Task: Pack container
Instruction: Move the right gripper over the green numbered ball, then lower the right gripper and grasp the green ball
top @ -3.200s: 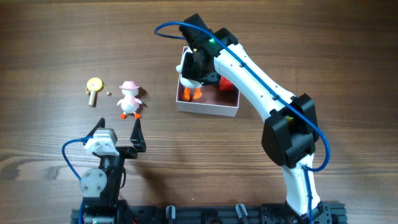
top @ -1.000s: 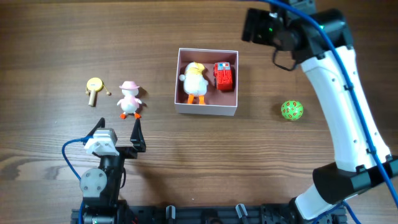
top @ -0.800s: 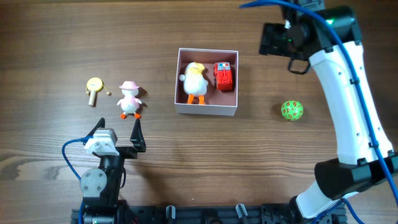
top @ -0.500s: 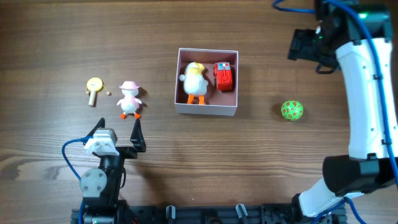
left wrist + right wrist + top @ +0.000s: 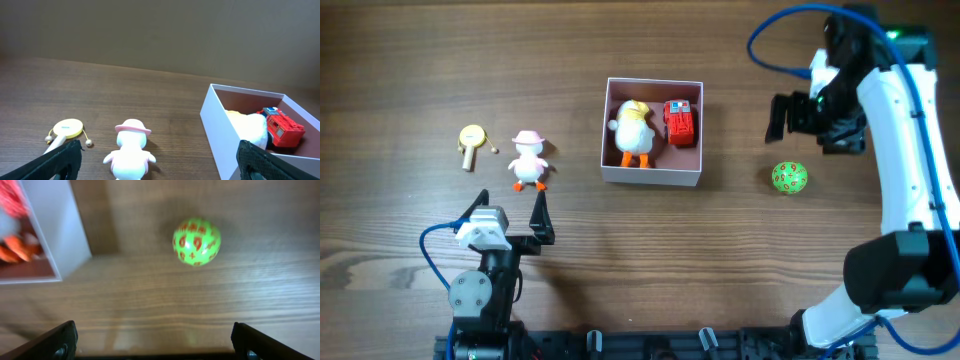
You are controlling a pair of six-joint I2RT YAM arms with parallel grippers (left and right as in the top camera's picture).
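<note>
The container [image 5: 651, 176] sits at the centre of the overhead frame, square and lidless on the wooden bench [image 5: 410, 60], with 2 toys inside it: a white duck in a yellow hat [image 5: 634, 130] on the left and a red toy [image 5: 680, 121] on the right. The right claw [image 5: 778, 116] hangs to the right of the container, apart from it, with its 2 fingers spread wide and nothing between them. In the right wrist view the container's white wall [image 5: 70, 225] fills the upper left corner, and a green ball with orange marks [image 5: 196, 241] lies on the bench beside it, near but not touching. In the overhead view the ball [image 5: 789, 178] lies just below the right claw. The left claw [image 5: 510, 214] rests at the lower left of the frame, released and empty, well apart from the container, which stands up and to its right. A duck in a pink hat [image 5: 529, 160] and a small yellow rattle [image 5: 471, 139] lie just above that claw, left of the container.
</note>
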